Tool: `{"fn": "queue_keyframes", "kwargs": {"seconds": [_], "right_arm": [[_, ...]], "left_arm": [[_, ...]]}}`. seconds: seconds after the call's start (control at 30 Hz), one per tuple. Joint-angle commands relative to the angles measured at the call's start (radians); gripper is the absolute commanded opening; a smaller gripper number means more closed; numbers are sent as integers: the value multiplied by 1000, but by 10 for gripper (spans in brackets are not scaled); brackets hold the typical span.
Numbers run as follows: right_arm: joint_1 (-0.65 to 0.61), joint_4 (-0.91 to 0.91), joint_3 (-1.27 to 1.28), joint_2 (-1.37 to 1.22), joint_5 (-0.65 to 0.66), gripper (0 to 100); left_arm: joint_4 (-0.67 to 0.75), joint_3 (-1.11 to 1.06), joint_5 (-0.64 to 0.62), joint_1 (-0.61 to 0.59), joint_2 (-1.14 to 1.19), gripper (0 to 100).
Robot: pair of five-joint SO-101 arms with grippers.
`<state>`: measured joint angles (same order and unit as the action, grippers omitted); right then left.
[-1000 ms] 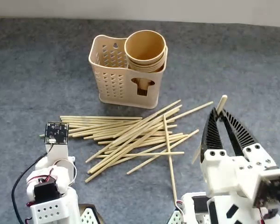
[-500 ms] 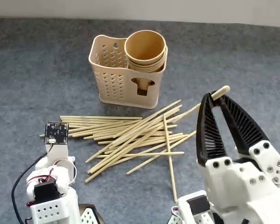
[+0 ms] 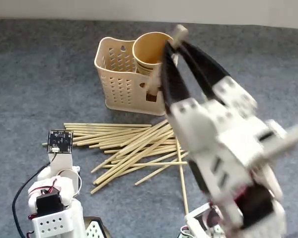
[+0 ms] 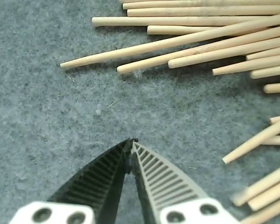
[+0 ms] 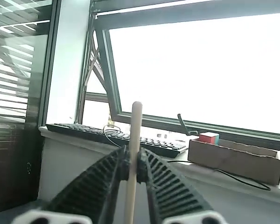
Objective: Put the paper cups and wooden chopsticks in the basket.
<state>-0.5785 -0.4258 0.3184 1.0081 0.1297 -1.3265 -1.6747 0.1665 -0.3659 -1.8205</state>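
Right gripper (image 5: 132, 162), ribbed black fingers clenched on one round wooden chopstick (image 5: 136, 123), beside perforated beige plastic basket (image 3: 116, 74) holding nested paper cups (image 3: 150, 49).

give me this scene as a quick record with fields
container: beige perforated plastic basket, upright on grey felt mat
inside it: stacked brown paper cups
loose: pile of pale wooden chopsticks on the mat before the basket
right arm: right tool shut on one wooden chopstick, held up beside the cups
left arm: left tool shut, empty, near the mat by the pile
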Motion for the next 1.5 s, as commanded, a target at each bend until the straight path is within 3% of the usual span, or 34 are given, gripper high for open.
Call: {"fn": "queue_keyframes", "kwargs": {"seconds": [0.0, 0.37, 0.5, 0.87, 1.03, 1.47], "right_arm": [[-24, 199, -4, -174, -3, 5], [-24, 545, -4, -476, 2, 5], [-24, 578, -4, -535, 114, 5], [-24, 568, 7, -568, 146, 13], [-22, 559, 8, -562, 146, 95], [-21, 229, 7, -298, 146, 95]], "left_arm": [[-6, -19, -8, 21, -10, 5], [-6, -19, -8, 21, -10, 5], [-6, -19, -8, 21, -10, 5], [-6, -19, -8, 21, -10, 5], [-6, -19, -8, 21, -10, 5], [-6, -19, -8, 21, -10, 5]]}}
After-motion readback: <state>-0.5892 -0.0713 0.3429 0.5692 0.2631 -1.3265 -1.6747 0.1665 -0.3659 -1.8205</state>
